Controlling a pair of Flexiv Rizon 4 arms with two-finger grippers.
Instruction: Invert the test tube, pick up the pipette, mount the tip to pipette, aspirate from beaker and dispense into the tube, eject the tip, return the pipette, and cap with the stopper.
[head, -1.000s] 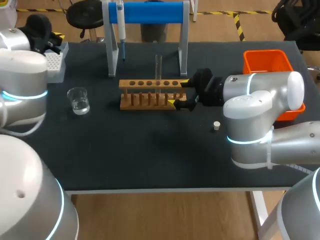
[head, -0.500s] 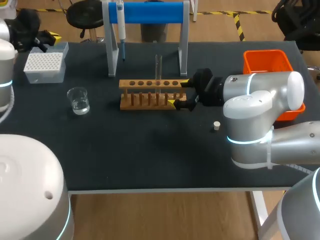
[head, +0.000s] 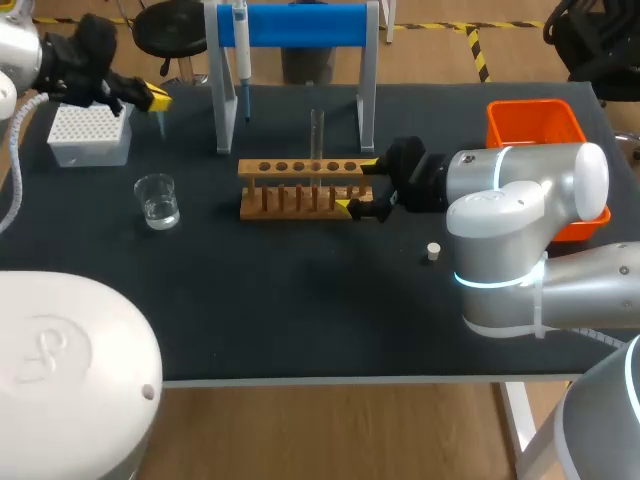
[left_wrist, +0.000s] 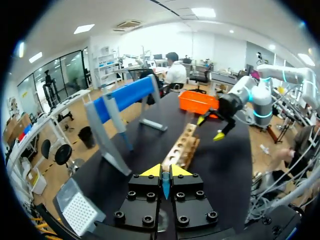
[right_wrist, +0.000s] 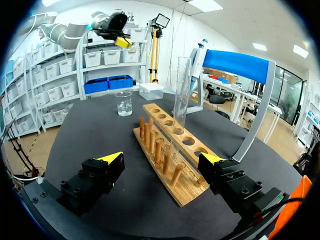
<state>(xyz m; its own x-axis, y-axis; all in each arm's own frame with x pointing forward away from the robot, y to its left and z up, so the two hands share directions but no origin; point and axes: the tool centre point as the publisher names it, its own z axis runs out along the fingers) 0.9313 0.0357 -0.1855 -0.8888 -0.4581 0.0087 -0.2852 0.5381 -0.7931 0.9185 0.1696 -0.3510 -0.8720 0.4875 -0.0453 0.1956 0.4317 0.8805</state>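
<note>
The right gripper (head: 357, 186) sat at the 3 o'clock end of the wooden rack (head: 300, 190). Its fingers were spread wide, one yellow tip on the far side of that end and one on the near side. Its own wrist camera showed the rack running straight out ahead between the tips. One finger stood clearly apart from the wood, so nothing was gripped there.

The test tube (head: 317, 135) stood upright in a hole just toward 3 o'clock of the rack's middle, its clear glass rising well above the top board.

Over at 10 o'clock on the table (head: 300, 310), the left gripper (head: 152, 98) hung in the air at about 2 o'clock of the white tip box (head: 88, 135). Its wrist view showed the fingers drawn close together, with only a thin bluish sliver between the yellow tips. That sliver was a pipette tip, held in the gripper.

The pipette (head: 240, 45) hung on the blue-topped stand (head: 300, 25) at 12 o'clock of the rack, by the stand's 9 o'clock post. The beaker (head: 157, 200), with clear liquid in it, stood at 9 o'clock of the rack, well apart from it. The small pale stopper (head: 433, 251) lay alone on the dark tabletop at 4 o'clock of the rack, close by the right arm. The orange bin (head: 535, 122) sat out at 2 o'clock, partly behind that arm.
</note>
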